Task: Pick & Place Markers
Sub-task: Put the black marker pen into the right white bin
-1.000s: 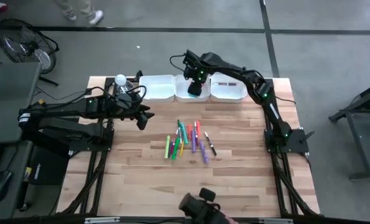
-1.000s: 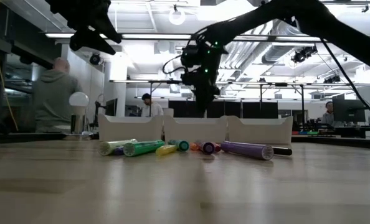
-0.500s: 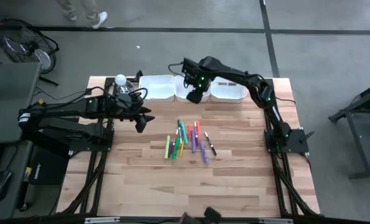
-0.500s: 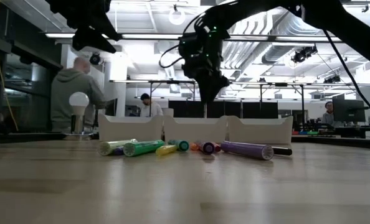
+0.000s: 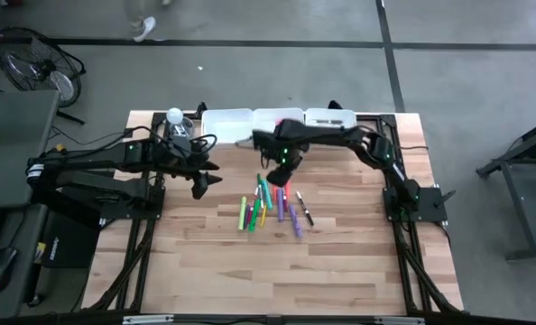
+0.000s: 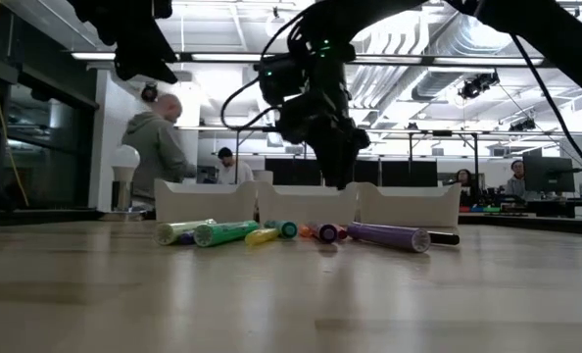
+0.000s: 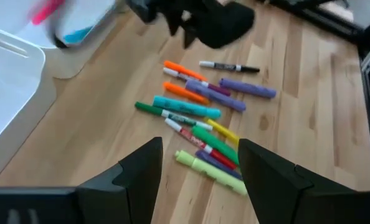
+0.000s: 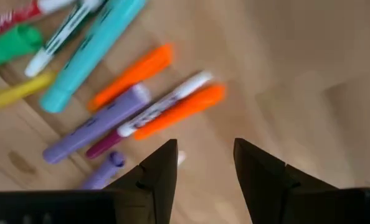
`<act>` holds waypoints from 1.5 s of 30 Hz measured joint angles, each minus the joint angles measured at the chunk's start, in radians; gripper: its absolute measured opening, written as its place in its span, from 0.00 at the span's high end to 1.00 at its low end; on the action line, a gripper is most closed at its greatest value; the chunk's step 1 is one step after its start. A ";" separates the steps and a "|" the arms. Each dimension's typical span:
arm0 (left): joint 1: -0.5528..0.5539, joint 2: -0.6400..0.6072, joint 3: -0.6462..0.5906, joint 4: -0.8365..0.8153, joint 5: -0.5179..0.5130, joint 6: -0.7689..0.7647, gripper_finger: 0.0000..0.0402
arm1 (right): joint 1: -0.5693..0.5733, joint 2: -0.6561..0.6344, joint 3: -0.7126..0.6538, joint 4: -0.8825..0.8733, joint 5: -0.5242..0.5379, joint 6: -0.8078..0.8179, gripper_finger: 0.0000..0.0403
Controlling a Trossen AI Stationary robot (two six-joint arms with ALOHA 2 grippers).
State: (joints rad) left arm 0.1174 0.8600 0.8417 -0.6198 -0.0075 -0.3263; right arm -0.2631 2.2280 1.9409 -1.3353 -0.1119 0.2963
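The wooden surface [image 5: 340,253] carries three white trays [image 5: 227,126] along its far edge. The markers [image 5: 270,203] lie clustered mid-surface, just below the right gripper [image 5: 277,176], whose fingers are parted and empty. The left gripper [image 5: 200,183] hovers well to their side, fingers apart, holding nothing.

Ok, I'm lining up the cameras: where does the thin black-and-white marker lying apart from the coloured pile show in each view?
High view: the thin black-and-white marker lies just right of the pile.
Low view: its dark end pokes out at the row's far right.
Left wrist view: it lies alone, beyond the pile.
Right wrist view: I cannot pick it out.
Shared landmark: the thick purple marker beside it.
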 joint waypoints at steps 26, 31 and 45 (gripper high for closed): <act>0.000 0.000 0.000 -0.036 0.053 0.094 0.49 | 0.232 -0.141 -0.295 0.111 0.172 0.476 0.64; 0.000 0.000 0.000 -0.037 0.054 0.107 0.49 | 0.211 -0.289 -0.527 0.308 0.122 0.582 0.64; 0.000 0.000 0.000 -0.036 0.054 0.113 0.49 | 0.227 -0.384 -0.703 0.489 0.109 0.637 0.65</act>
State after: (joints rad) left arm 0.1175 0.8600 0.8417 -0.6563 0.0462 -0.2134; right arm -0.0365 1.8439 1.2381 -0.8463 -0.0026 0.9333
